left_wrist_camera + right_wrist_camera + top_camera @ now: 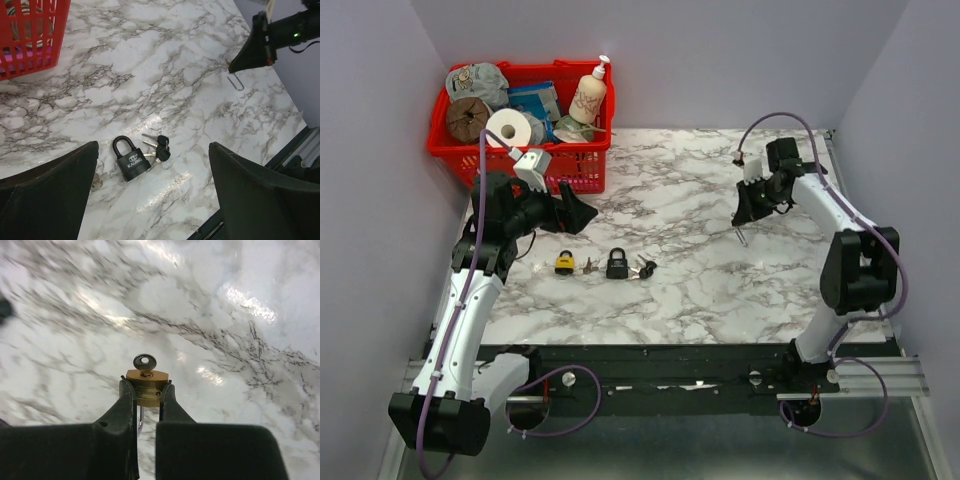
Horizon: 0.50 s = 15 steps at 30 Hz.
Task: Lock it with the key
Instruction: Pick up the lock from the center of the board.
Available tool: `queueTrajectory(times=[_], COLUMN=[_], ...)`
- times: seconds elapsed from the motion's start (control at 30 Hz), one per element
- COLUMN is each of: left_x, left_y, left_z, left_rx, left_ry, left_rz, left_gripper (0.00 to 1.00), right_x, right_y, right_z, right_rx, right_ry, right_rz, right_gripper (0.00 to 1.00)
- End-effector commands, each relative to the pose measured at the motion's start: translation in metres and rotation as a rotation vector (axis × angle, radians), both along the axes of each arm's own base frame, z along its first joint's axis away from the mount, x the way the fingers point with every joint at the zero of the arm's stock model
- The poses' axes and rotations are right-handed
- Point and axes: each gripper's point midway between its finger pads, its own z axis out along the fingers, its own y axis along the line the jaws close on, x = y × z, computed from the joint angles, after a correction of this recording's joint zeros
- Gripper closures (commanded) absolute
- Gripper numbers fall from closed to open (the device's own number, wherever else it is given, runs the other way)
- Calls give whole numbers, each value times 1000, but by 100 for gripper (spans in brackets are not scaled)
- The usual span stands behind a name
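Observation:
My right gripper is shut on a small brass padlock with a silver key in its keyhole; its steel shackle hangs between the fingers. In the top view this gripper is above the table's right side. A black padlock with a bunch of black-headed keys lies mid-table, and a yellow padlock with a key lies to its left. My left gripper is open and empty, above and behind them. The left wrist view shows the black padlock and keys between its fingers.
A red basket with a paper roll, a lotion bottle and other items stands at the back left. The marble table ends at a black rail in front. Grey walls close both sides.

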Motion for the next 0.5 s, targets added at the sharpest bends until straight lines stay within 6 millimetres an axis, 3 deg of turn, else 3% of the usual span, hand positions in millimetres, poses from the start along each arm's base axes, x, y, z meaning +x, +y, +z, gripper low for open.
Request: queueTrajectory(times=[0.0, 0.03, 0.13, 0.23, 0.27, 0.47], left_x=[9, 4, 1, 4, 3, 15], left_y=[-8, -21, -52, -80, -100, -170], left_z=[10, 7, 5, 6, 2, -21], left_rx=[66, 94, 219, 232, 245, 363], left_ry=[-108, -100, -114, -93, -86, -68], left_rz=[-41, -82, -165, -216, -250, -252], left_gripper=[1, 2, 2, 3, 4, 8], right_x=[-4, -1, 1, 4, 3, -9], right_y=[33, 36, 35, 32, 29, 20], right_z=[65, 80, 101, 109, 115, 107], right_rx=[292, 331, 408, 462, 474, 438], right_ry=[6, -36, -54, -54, -73, -8], right_rz=[-292, -324, -493, -645, -683, -864], right_gripper=[99, 99, 99, 99, 99, 99])
